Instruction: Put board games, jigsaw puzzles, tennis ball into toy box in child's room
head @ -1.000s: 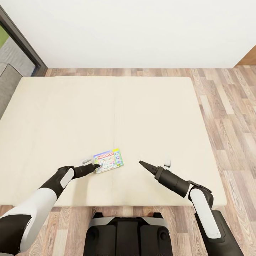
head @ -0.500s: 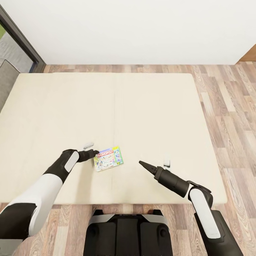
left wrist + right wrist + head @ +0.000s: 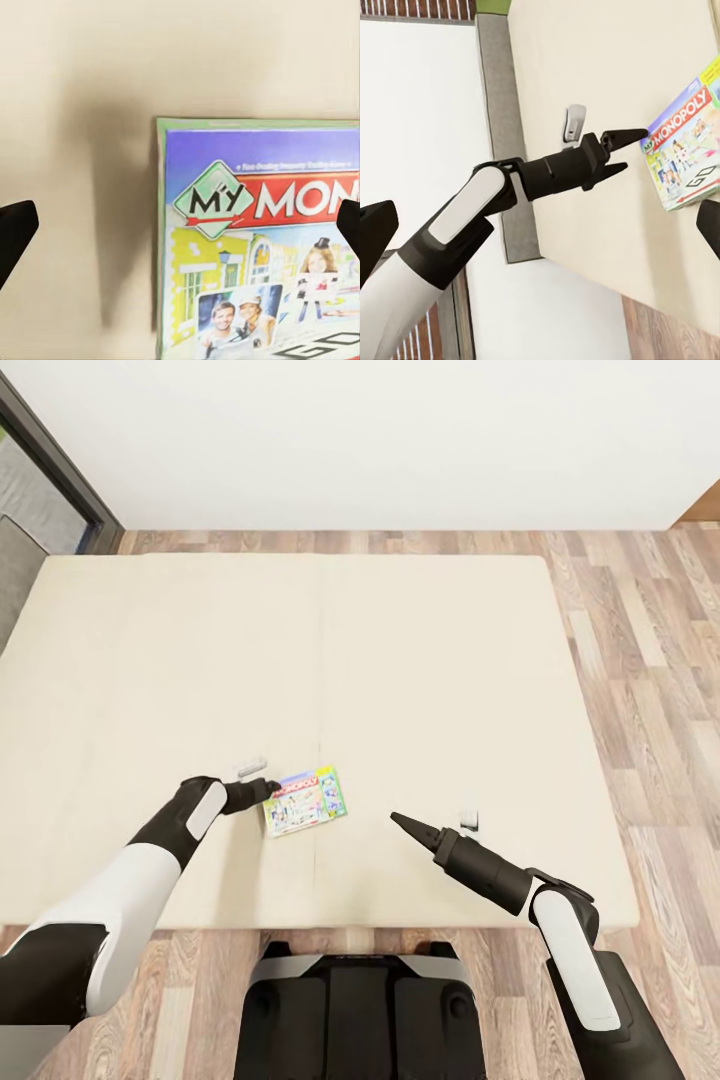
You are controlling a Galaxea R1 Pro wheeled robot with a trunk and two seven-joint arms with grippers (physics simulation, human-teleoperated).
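- Flat rectangular board game box with a green edge and a white, colourful "Monopoly" cover point(image 3: 305, 801): lies face up on the plain beige mattress of the bed point(image 3: 430, 670), near the robot's side and slightly left of the mattress's centre seam.
- Handling, as judged: a stiff, light cardboard box with a smooth printed lid, likely slippery on its broad faces. It lies flush on a soft surface, so the thin edges offer the best purchase; a grip across the short left edge, or a fingertip worked under a corner, seems the practical hold.
- Left gripper point(image 3: 266, 790): its two black fingers stand apart, at the box's left edge. In the left wrist view the fingertips point(image 3: 15, 229) flank the box's green edge point(image 3: 160, 240), one over bare mattress, the other over the cover. Whether either tip touches the box cannot be told; nothing is grasped.
- Right gripper point(image 3: 400, 822): hovers over bare mattress well right of the box, fingers wide apart, holding nothing.
- Small pale grey object point(image 3: 250, 767): lies on the mattress just beyond the left gripper; identity unclear.
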